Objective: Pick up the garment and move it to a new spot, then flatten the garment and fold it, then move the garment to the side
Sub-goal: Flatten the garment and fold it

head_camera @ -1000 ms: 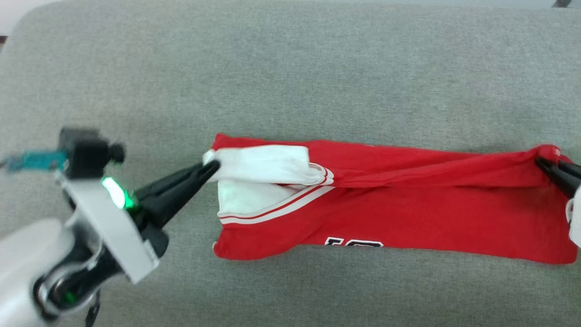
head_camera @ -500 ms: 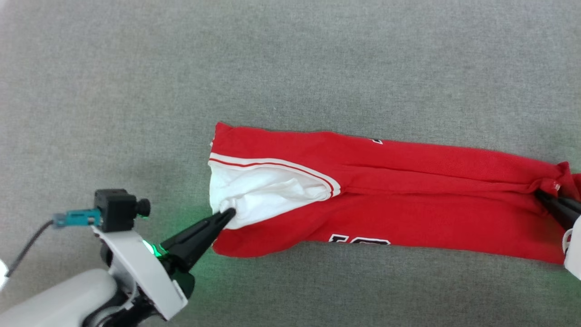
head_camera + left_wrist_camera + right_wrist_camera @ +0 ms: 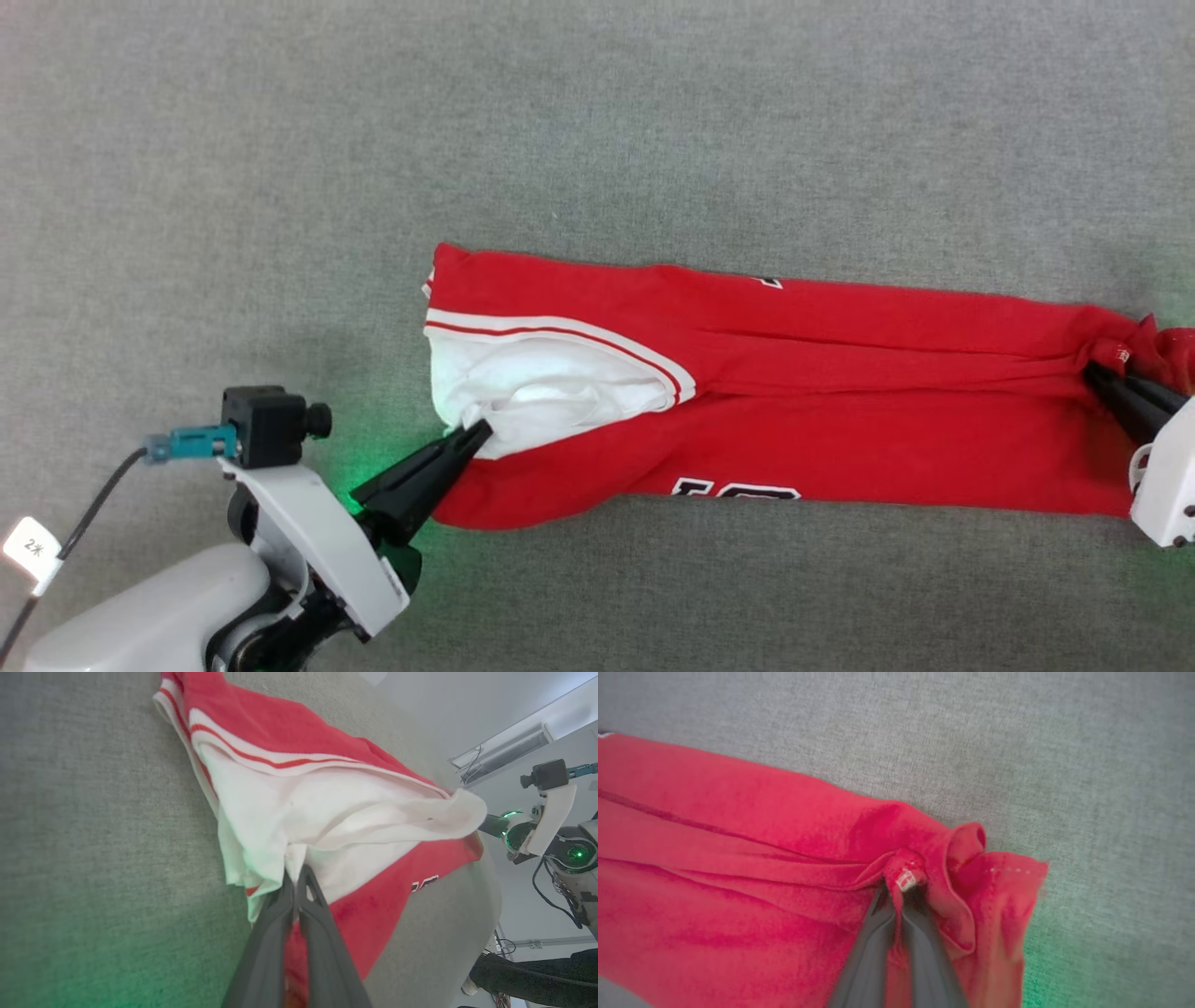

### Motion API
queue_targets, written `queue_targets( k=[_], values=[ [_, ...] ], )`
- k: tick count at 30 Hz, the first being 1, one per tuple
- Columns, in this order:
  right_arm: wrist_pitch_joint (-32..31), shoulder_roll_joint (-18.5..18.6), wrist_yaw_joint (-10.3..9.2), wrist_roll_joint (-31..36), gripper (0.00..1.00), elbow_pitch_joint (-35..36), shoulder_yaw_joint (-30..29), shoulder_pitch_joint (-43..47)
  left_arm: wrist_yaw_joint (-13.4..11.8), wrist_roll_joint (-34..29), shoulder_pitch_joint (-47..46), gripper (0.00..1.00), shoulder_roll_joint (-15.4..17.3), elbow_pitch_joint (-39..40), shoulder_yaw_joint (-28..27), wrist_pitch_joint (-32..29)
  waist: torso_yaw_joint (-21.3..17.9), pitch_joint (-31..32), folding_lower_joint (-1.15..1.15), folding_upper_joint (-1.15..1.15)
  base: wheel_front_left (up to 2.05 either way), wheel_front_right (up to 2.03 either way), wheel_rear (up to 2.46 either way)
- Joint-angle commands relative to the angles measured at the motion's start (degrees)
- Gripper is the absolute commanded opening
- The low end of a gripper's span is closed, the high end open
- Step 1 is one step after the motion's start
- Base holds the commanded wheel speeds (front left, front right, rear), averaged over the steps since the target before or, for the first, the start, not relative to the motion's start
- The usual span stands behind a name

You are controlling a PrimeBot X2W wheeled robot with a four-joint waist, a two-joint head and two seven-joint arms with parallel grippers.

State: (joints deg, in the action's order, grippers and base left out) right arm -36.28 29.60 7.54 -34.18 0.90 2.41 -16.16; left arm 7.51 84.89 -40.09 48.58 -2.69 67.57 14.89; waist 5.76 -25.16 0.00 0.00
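Left gripper (image 3: 479,430) is clamped on the garment (image 3: 840,439) at its white sleeve, lower left; right gripper (image 3: 1089,370) is clamped on its hem (tag (image 3: 905,880) resolved in right wrist view).

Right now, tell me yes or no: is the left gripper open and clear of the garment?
No, the left gripper is shut on the white sleeve of the garment.

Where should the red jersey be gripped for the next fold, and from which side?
At its two short ends: the jersey lies as a long narrow band, so end pinches should keep it taut. The left claw pinches the white sleeve from the near left, the right claw the bunched red end from the right.
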Motion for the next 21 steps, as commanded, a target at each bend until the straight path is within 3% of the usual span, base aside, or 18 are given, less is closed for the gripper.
queue_targets(
  k=[1,2,3,4,6,7,15,21],
  values=[
    [0.9,-0.9,-0.1,0.9,0.49,-1.8,1.1,-0.1,-0.1,-0.6,0.0,0.09,-0.4,-0.3,-0.5,0.2,-0.2,1.0,0.0,0.0,0.0,0.0,0.0],
    [1.6,-1.1,-0.1,0.9,0.85,-2.0,1.1,-0.2,-0.1,-0.7,0.3,0.22,-0.5,-0.5,-0.9,0.3,-0.2,1.5,0.0,0.0,0.0,0.0,0.0],
    [2.2,-1.2,-0.09,1.0,1.0,-2.1,1.3,-0.3,-0.1,-0.9,0.8,0.35,-0.4,-0.7,-1.2,0.3,-0.3,2.1,0.0,0.0,0.0,0.0,0.0],
    [2.9,-1.2,-0.09,1.0,1.0,-2.1,1.5,-0.2,-0.1,-1.4,1.2,0.44,-0.2,-1.0,-1.5,0.3,-0.3,2.8,0.0,0.0,0.0,0.0,0.0],
    [4.2,-1.6,-0.09,-0.1,1.0,-2.2,1.2,-0.2,-0.1,-1.9,2.2,0.92,-0.1,-1.6,-2.9,0.3,-0.6,4.3,0.0,0.0,0.0,0.0,0.0],
    [4.6,-1.6,-0.09,-0.4,1.0,-2.4,1.0,-0.1,-0.1,-2.1,2.9,1.0,-0.3,-1.6,-3.6,0.3,-0.6,5.1,0.0,0.0,0.0,0.0,0.0],
    [7.0,-0.7,-0.09,-2.4,1.0,-4.6,-1.6,3.2,-0.1,-4.3,9.5,1.0,-1.3,-2.2,-10.1,0.2,0.8,11.1,0.0,0.0,0.0,0.0,0.0],
    [6.1,0.3,-0.08,-3.3,1.0,-6.2,-4.4,6.6,-0.1,-7.1,16.3,1.0,-4.5,-4.2,-16.9,0.2,2.7,13.2,0.0,0.0,0.0,0.0,0.0]
  ],
)
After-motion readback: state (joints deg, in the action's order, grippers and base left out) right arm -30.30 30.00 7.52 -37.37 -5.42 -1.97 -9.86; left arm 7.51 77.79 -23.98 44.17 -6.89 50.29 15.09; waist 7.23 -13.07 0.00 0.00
